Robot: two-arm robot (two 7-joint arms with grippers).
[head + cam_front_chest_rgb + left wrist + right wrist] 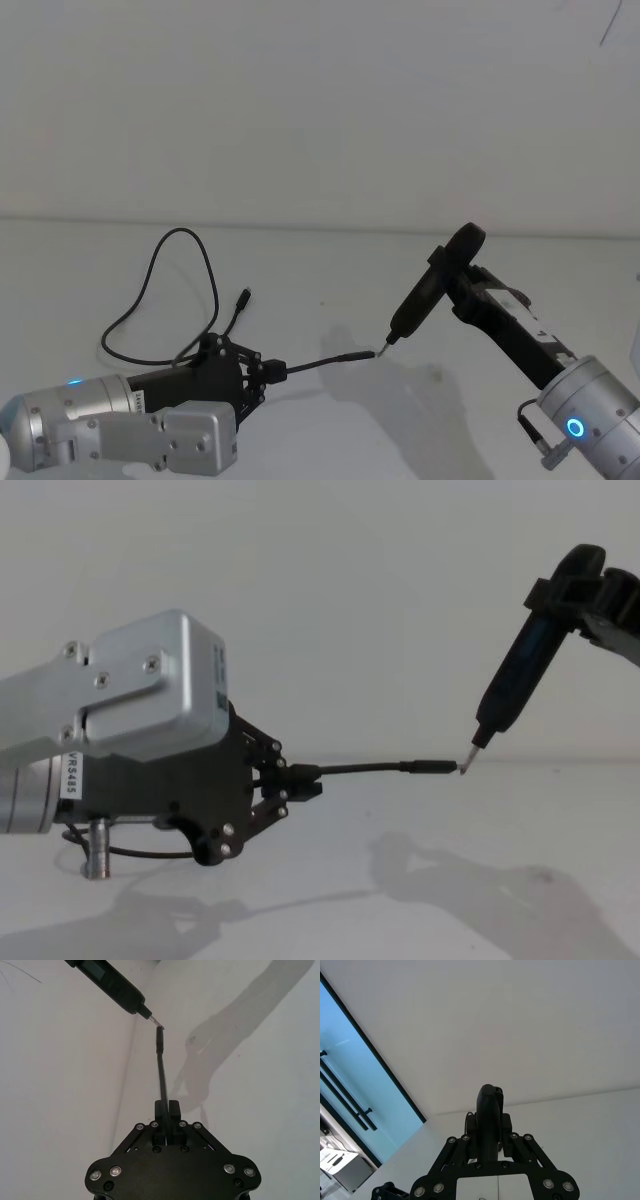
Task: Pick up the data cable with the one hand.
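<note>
The left gripper sits low on the table's near left side, and its jaws are closed tight on the data cable, pinching it a short way back from one plug. The left wrist view confirms it: the two fingers are pressed together around the cord with no gap showing. From that pinch the free end of the cable juts straight out toward the robot's right, held level just above the white table, its slim plug at the very tip. So the long axis of this held stretch runs left to right, in line with the gripper's reach.

Behind the gripper the rest of the cord trails away in a wide loop across the table, with the other plug lying flat beside that loop.

Coming in from the right, the right gripper is clamped on a black pen-shaped tool, angled down and to the left. Its thin tip meets the end of the held plug, touching or as good as touching. The left arm is plainly the one that has the cable; by my reading the grasp is made, and a lift would drag the loop up after it.
</note>
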